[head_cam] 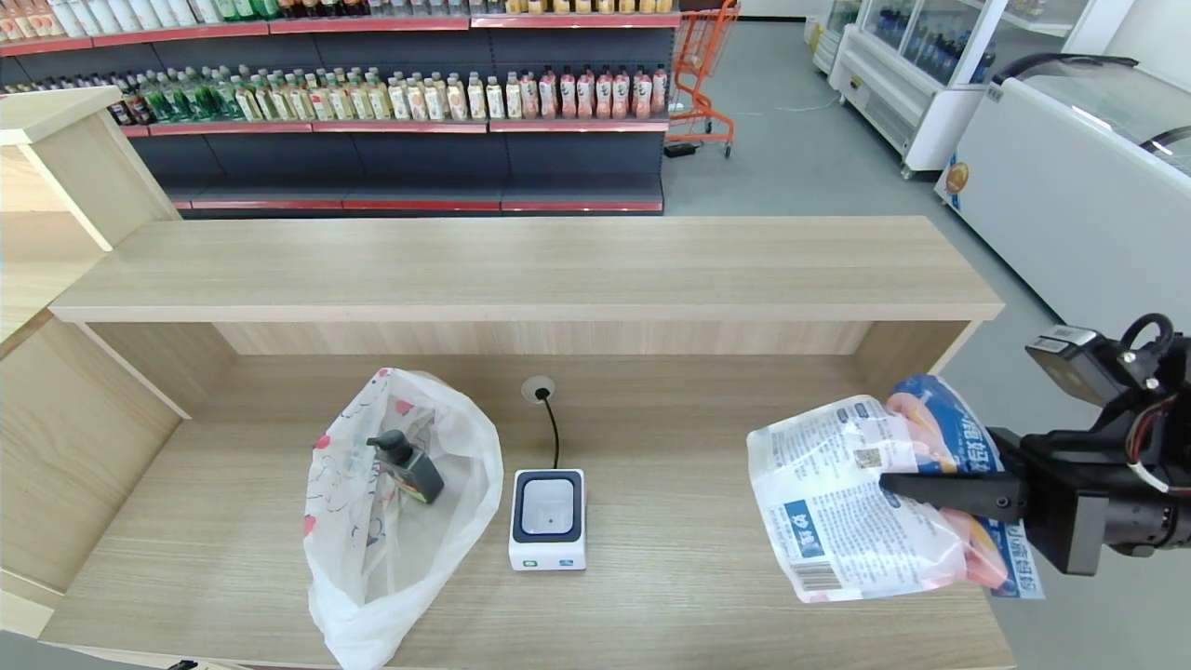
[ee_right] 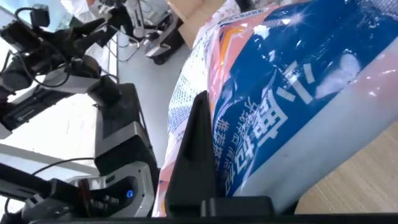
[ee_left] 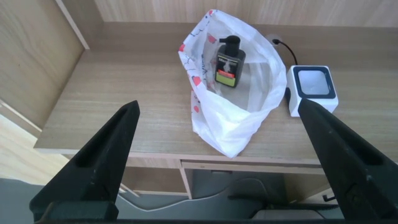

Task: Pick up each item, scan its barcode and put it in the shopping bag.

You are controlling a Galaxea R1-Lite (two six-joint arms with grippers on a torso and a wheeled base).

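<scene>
My right gripper [head_cam: 916,486] is shut on a blue, white and pink dental floss packet [head_cam: 865,493], held in the air over the counter's right end with its barcode side facing the camera. The same packet [ee_right: 292,87] presses against a dark finger [ee_right: 193,155] in the right wrist view. A white barcode scanner [head_cam: 548,517] sits mid-counter. To its left an open translucent shopping bag [head_cam: 391,521] holds a dark pump bottle [head_cam: 407,465]. My left gripper [ee_left: 217,162] is open, hovering near the counter's front edge, with the bag [ee_left: 233,93] and scanner [ee_left: 314,87] beyond it.
The wooden counter [head_cam: 651,558] has a raised ledge [head_cam: 521,265] behind and a side wall on the left. The scanner's cable runs to a grommet [head_cam: 538,388] at the back. Drink shelves and white freezers [head_cam: 1051,167] stand beyond.
</scene>
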